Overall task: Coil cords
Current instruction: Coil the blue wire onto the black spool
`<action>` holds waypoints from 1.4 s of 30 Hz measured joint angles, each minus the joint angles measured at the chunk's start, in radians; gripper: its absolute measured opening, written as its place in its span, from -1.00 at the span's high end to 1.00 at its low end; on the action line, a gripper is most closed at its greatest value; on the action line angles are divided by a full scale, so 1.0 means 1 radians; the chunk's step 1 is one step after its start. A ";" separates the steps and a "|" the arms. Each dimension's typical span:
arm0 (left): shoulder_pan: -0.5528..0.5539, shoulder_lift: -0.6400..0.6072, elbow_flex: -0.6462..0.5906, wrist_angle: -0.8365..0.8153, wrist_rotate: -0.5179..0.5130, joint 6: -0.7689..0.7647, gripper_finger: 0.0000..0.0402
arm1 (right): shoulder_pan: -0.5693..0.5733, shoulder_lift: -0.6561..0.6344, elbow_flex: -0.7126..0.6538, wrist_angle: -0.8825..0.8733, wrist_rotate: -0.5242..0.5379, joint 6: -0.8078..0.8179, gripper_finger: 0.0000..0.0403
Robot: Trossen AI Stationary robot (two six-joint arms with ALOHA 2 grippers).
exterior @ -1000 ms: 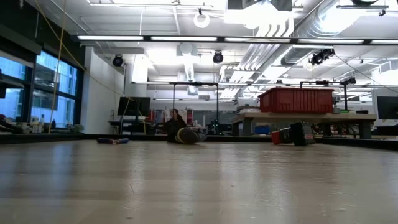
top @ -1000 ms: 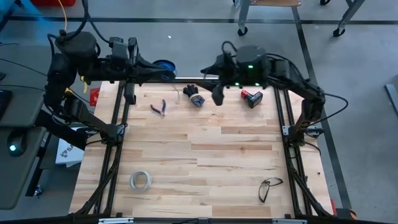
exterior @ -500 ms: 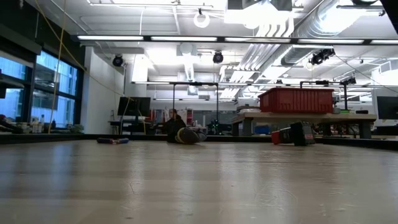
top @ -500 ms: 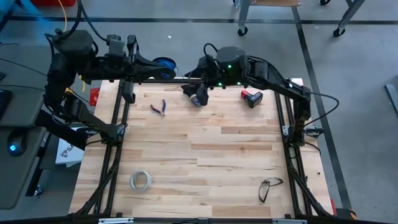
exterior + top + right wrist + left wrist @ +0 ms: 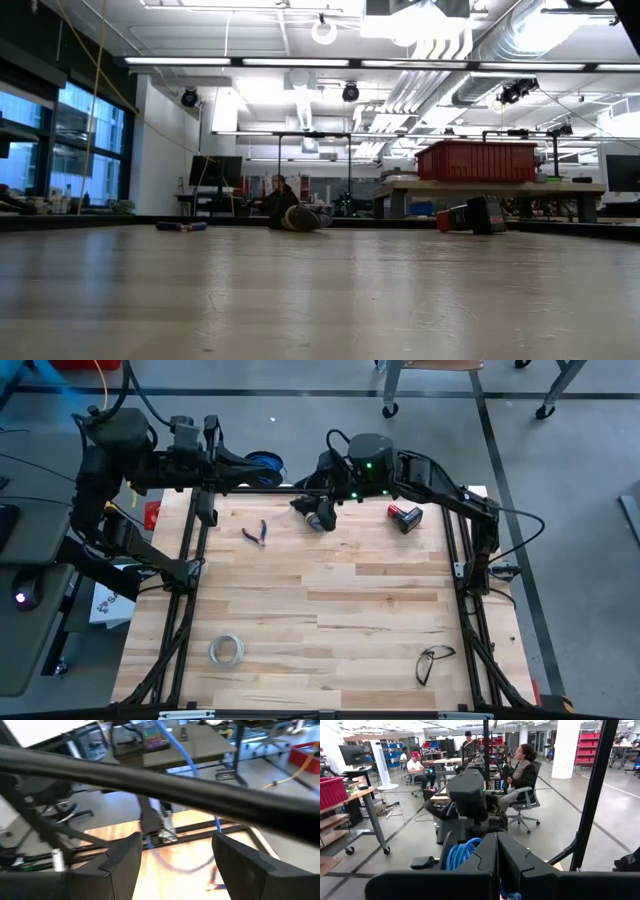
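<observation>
Cords first: the spool (image 5: pixel 318 518) of blue cord is held up in the left gripper near the far edge of the wooden table (image 5: pixel 330 620), and the thin wire itself is too fine to trace from above. From table height a pair of work gloves shows as a dark lump far across the boards.

Largest to smallest, the left arm (image 5: pixel 110 455) reaches along the far left corner of the table frame, its gripper (image 5: pixel 228 465) past the table edge, near a coil of blue cable (image 5: pixel 264 463); its wrist view shows the fingers (image 5: pixel 485 865) pressed together, holding the coil's spool by its rim.

The right arm (image 5: pixel 440 485) stretches in from the right side, and its gripper (image 5: pixel 305 503) hovers at the gloves; its fingers (image 5: pixel 122 857) stand wide apart with nothing between them.

A red and black battery pack (image 5: pixel 405 517) lies just right of the gloves. Pliers (image 5: pixel 258 533) rest to their left. A whitish ring of tape (image 5: pixel 226 651) sits near the front left, and a pair of glasses (image 5: pixel 432 660) near the front right.
</observation>
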 joint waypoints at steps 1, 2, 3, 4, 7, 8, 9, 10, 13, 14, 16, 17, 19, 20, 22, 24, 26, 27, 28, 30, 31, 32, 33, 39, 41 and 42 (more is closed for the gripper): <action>0.000 0.000 0.000 0.000 0.000 0.000 1.00 | -0.003 0.000 0.000 -0.004 0.011 -0.005 -0.16; 0.000 0.000 0.000 0.000 0.000 0.000 1.00 | -0.006 0.000 0.000 -0.004 0.024 -0.011 -0.16; 0.000 0.000 0.000 0.001 0.002 -0.001 1.00 | -0.010 0.000 0.000 -0.004 0.038 -0.015 -0.16; 0.000 0.000 0.000 0.003 0.006 0.000 1.00 | -0.014 0.000 0.000 -0.004 0.062 -0.019 -0.16; 0.000 0.000 0.000 0.026 0.010 -0.002 1.00 | -0.027 0.000 0.000 -0.006 0.094 -0.020 -0.16; 0.000 0.000 0.000 0.031 0.011 -0.002 1.00 | -0.032 0.000 0.000 -0.007 0.073 -0.017 -0.16; 0.000 0.000 0.000 0.037 0.011 -0.002 1.00 | -0.035 0.000 0.000 -0.008 0.047 -0.011 -0.15; 0.000 0.000 0.000 0.043 0.012 -0.002 1.00 | -0.036 0.000 0.000 -0.008 0.024 -0.006 -0.15; 0.000 0.000 0.000 0.046 0.011 -0.002 1.00 | -0.035 0.000 0.000 -0.008 -0.020 -0.001 -0.11; 0.000 0.000 0.000 0.046 0.011 -0.002 1.00 | -0.034 0.000 0.000 -0.010 -0.032 -0.002 -0.09; 0.000 0.000 0.000 0.047 0.011 -0.002 1.00 | -0.032 0.000 0.000 -0.019 -0.043 -0.002 -0.03; -0.002 0.000 0.000 0.048 0.011 -0.004 1.00 | -0.032 0.000 0.000 -0.024 -0.041 -0.003 0.00; -0.004 0.000 0.000 0.054 0.011 -0.010 1.00 | -0.032 0.000 0.000 -0.034 -0.029 -0.011 0.07; -0.004 0.000 0.000 0.053 0.011 -0.010 1.00 | -0.032 0.000 0.000 -0.035 -0.023 -0.012 0.09; -0.004 0.000 0.000 0.058 0.011 -0.010 1.00 | -0.032 0.000 0.000 -0.033 -0.008 -0.010 0.15; -0.004 0.000 0.000 0.061 0.011 -0.010 1.00 | -0.032 0.000 0.000 -0.030 0.012 -0.012 0.22; -0.004 0.000 0.000 0.067 0.011 -0.014 1.00 | -0.032 -0.001 0.000 -0.030 0.020 -0.010 0.31; -0.004 0.001 0.000 0.072 0.011 -0.018 1.00 | -0.032 -0.001 0.000 -0.030 0.020 -0.007 0.35; -0.004 0.003 0.000 0.076 0.011 -0.018 1.00 | -0.032 -0.001 0.000 -0.030 0.020 -0.004 0.39; -0.004 0.005 0.000 0.076 0.011 -0.019 1.00 | -0.032 -0.001 0.000 -0.030 0.020 -0.002 0.45; -0.004 0.008 0.000 0.076 0.011 -0.020 1.00 | -0.032 -0.001 0.000 -0.029 0.019 -0.002 0.47; -0.004 0.011 0.000 0.076 0.011 -0.022 1.00 | -0.032 -0.001 0.000 -0.029 0.019 -0.002 0.49; -0.004 0.014 0.000 0.078 0.011 -0.029 1.00 | -0.032 -0.001 0.000 -0.029 0.019 -0.002 0.50; -0.004 0.032 0.000 0.092 0.013 -0.037 1.00 | -0.022 -0.001 0.000 -0.024 0.031 -0.033 0.83; -0.004 0.032 0.000 0.091 0.013 -0.037 1.00 | -0.010 -0.002 0.000 -0.025 0.052 -0.058 0.95; -0.004 0.032 0.000 0.093 0.013 -0.040 1.00 | -0.004 -0.003 0.000 -0.025 0.053 -0.068 0.95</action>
